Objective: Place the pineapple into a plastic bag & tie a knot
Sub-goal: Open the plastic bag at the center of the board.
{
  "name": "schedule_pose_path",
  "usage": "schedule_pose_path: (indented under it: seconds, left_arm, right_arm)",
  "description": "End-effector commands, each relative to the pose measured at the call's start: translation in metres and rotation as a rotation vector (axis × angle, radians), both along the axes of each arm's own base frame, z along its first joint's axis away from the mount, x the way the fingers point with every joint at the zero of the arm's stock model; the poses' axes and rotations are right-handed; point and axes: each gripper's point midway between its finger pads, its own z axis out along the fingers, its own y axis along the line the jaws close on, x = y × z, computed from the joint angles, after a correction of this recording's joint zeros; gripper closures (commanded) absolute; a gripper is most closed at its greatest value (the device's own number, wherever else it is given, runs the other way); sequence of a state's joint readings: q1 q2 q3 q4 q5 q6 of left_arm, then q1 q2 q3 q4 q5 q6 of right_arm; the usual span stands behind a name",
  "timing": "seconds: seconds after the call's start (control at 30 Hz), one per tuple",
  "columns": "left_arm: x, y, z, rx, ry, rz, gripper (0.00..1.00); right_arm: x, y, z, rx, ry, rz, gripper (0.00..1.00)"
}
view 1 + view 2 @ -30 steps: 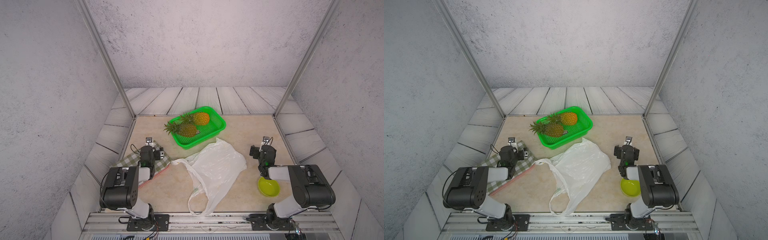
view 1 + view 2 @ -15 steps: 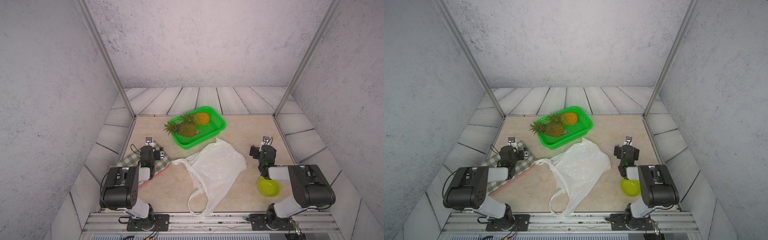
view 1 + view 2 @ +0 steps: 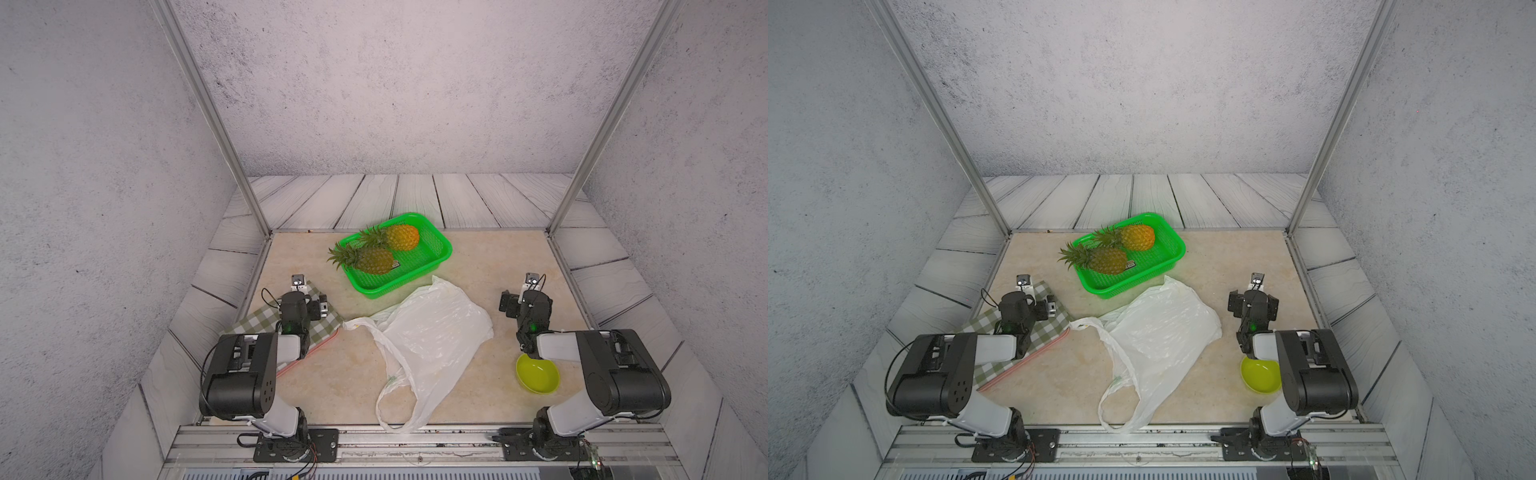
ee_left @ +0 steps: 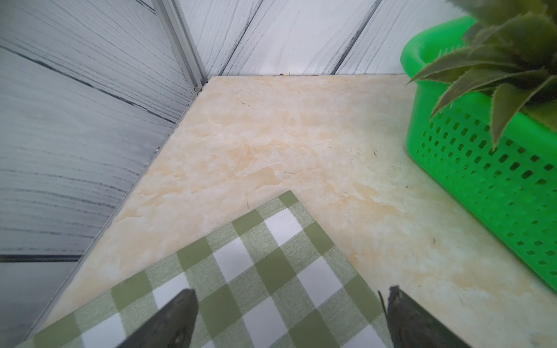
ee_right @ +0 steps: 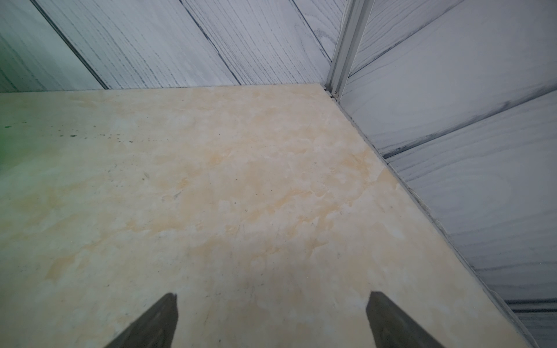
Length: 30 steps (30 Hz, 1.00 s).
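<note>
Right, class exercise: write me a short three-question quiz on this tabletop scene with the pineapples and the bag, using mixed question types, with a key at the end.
1. True or false: the golden pineapple and the browner pineapple both lie in the green perforated plastic basket.
2. Fill in: the thin translucent white plastic bag lies flat on the beige marbled table and is ____ (knotted/unknotted).
3. On which side of the bag, by the robot's own sides, does the small round yellow-green bowl sit? A) left B) right C) behind it
Key: 1 true; 2 unknotted; 3 B.
</note>
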<state>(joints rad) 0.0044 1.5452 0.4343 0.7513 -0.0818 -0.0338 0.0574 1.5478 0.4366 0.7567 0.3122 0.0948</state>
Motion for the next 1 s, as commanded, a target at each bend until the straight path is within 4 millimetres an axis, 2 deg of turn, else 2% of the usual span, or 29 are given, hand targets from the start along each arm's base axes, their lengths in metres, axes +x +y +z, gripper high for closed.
schedule_pose_path:
  seconds: [0.0, 0.17, 0.23, 0.3, 0.4, 0.43, 0.47, 0.5, 0.53, 0.6, 0.7, 0.8, 0.83, 0.87, 0.97]
  left_arm:
    - [0.005, 0.000, 0.011, 0.001, -0.029, 0.002, 0.00]
    - [0.005, 0.001, 0.013, 0.001, -0.033, 0.014, 0.00]
    - [0.002, 0.023, 0.033, 0.005, -0.090, 0.149, 0.00]
    - [-0.009, 0.039, 0.043, -0.015, 0.007, 0.264, 0.00]
    - [-0.020, 0.032, 0.066, -0.129, 0.013, 0.276, 0.00]
    - [-0.025, 0.030, 0.072, -0.182, -0.003, 0.297, 0.00]
    - [-0.033, 0.032, 0.078, -0.255, -0.011, 0.345, 0.00]
    - [-0.042, 0.033, 0.082, -0.336, -0.014, 0.397, 0.00]
    - [-0.048, 0.029, 0.084, -0.402, -0.003, 0.413, 0.01]
    - [-0.055, 0.000, 0.093, -0.536, 0.043, 0.303, 0.27]
    - [-0.074, -0.049, 0.095, -0.716, 0.179, 0.100, 0.53]
    - [-0.111, -0.092, 0.084, -0.857, 0.379, -0.052, 0.80]
    - [-0.126, -0.101, 0.079, -0.882, 0.440, -0.078, 0.93]
    - [-0.141, -0.109, 0.073, -0.891, 0.493, -0.099, 0.99]
    - [-0.179, -0.117, 0.063, -0.844, 0.549, -0.102, 1.00]
  right_arm:
    - [0.002, 0.000, 0.008, 0.003, -0.020, 0.003, 0.01]
    - [0.002, -0.001, 0.009, 0.020, -0.027, 0.009, 0.01]
    - [0.000, -0.003, 0.019, 0.013, -0.026, -0.007, 0.01]
    - [-0.005, -0.012, 0.038, 0.031, 0.039, -0.079, 0.01]
    - [-0.020, -0.034, 0.069, 0.122, 0.065, -0.286, 0.01]
    - [-0.027, -0.039, 0.074, 0.170, 0.076, -0.361, 0.01]
    - [-0.029, -0.034, 0.078, 0.227, 0.099, -0.358, 0.01]
    - [-0.027, -0.018, 0.079, 0.285, 0.139, -0.279, 0.01]
    - [-0.025, 0.000, 0.081, 0.346, 0.181, -0.186, 0.08]
    - [-0.028, 0.048, 0.088, 0.493, 0.281, 0.025, 0.26]
    - [-0.049, 0.113, 0.095, 0.585, 0.369, 0.263, 0.32]
    - [-0.095, 0.181, 0.101, 0.488, 0.444, 0.491, 0.29]
    - [-0.112, 0.202, 0.100, 0.470, 0.472, 0.558, 0.17]
    - [-0.128, 0.219, 0.096, 0.464, 0.506, 0.616, 0.12]
    - [-0.168, 0.253, 0.081, 0.399, 0.579, 0.720, 0.12]
